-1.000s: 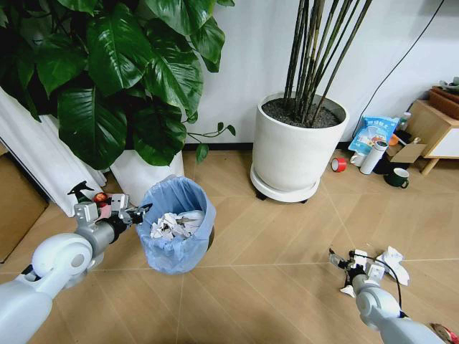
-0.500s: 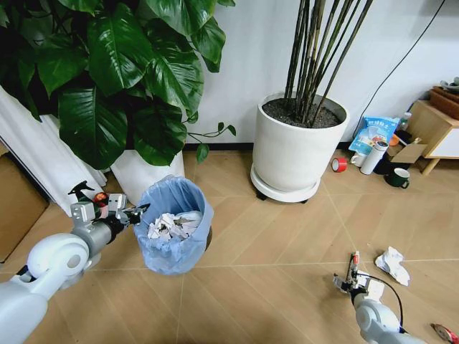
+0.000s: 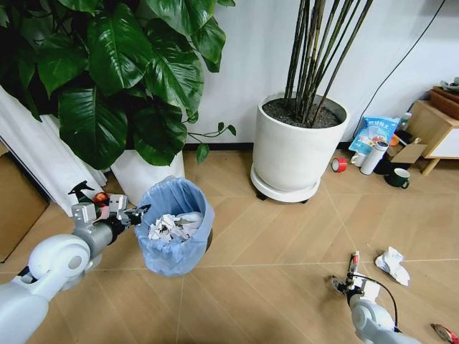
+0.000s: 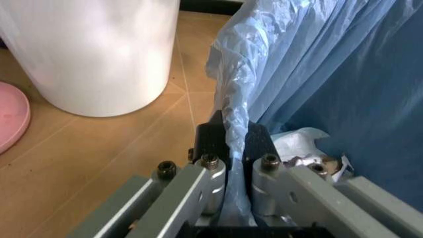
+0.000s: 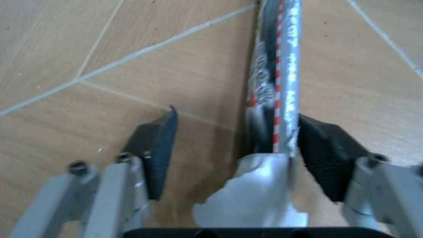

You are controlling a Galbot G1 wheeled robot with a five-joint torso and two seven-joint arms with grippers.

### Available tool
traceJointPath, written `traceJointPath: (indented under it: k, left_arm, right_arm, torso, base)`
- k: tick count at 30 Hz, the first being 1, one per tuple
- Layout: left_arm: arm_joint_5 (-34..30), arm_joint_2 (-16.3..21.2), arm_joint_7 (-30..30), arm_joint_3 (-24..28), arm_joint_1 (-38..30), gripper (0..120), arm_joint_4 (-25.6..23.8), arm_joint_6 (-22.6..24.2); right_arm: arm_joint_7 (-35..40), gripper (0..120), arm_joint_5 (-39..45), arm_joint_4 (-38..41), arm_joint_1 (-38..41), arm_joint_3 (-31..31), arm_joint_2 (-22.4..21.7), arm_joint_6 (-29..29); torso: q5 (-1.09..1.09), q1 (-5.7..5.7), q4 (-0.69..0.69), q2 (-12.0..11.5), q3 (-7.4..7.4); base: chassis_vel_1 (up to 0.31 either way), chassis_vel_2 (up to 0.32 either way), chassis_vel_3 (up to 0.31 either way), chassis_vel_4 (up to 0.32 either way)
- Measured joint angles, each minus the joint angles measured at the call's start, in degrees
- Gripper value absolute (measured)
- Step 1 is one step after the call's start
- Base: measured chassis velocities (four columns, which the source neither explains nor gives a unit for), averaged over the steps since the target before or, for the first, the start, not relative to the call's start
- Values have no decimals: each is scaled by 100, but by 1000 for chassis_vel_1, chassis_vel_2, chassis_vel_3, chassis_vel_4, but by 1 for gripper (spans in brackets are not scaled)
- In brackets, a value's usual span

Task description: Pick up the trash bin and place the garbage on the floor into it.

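Low at the near right, the right gripper sits just over the floor with its jaws spread, a tube-like wrapper lying between them against one pad, and a crumpled white paper wad rests on the planks just beyond to the right. Farther left, the left gripper is pinched on the light blue bag at the rim of the trash bin, which holds white paper wads. Beyond stand two white plant pots.
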Motion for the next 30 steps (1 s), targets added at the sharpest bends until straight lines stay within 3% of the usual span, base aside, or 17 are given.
traceJointPath:
  k: [2,6,13,19,26,27,28,30]
  left_arm:
    - [-7,7,-4,-31,19,0,-9,1]
    - [-8,3,-4,-41,28,0,-12,2]
    - [-1,-46,-13,5,-15,0,-4,3]
    - [3,-63,-10,26,-52,0,36,3]
    - [18,-119,34,126,-123,0,93,3]
    - [19,-119,44,146,-134,0,105,3]
    - [19,-119,44,146,-134,0,105,3]
    - [19,-115,55,174,-155,0,111,1]
  right_arm:
    - [14,49,0,-17,2,-9,-20,3]
    - [21,39,6,-20,-5,-1,-31,4]
    - [31,10,1,80,-102,20,-47,55]
    - [-16,0,-130,360,-264,49,-131,117]
    - [-1357,0,-953,1282,-478,149,-522,1162]
    - [-2158,0,-1215,1410,-381,124,-610,1635]
    - [-2158,0,-1215,1410,-381,124,-610,1635]
    - [-3227,0,-1421,1504,-109,16,-691,2220]
  torso:
    - [2,0,0,0,0]
    - [4,0,0,0,0]
    - [8,0,2,0,1]
    - [16,0,3,-1,2]
    - [9,1,1,-1,1]
    - [6,1,0,-1,1]
    - [6,1,0,-1,1]
    - [10,1,1,-1,1]
  base:
    - [0,0,0,0]
    - [0,0,0,0]
    - [0,0,0,0]
    - [0,0,0,0]
    - [0,0,0,0]
    - [0,0,0,0]
    - [0,0,0,0]
    - [0,0,0,0]
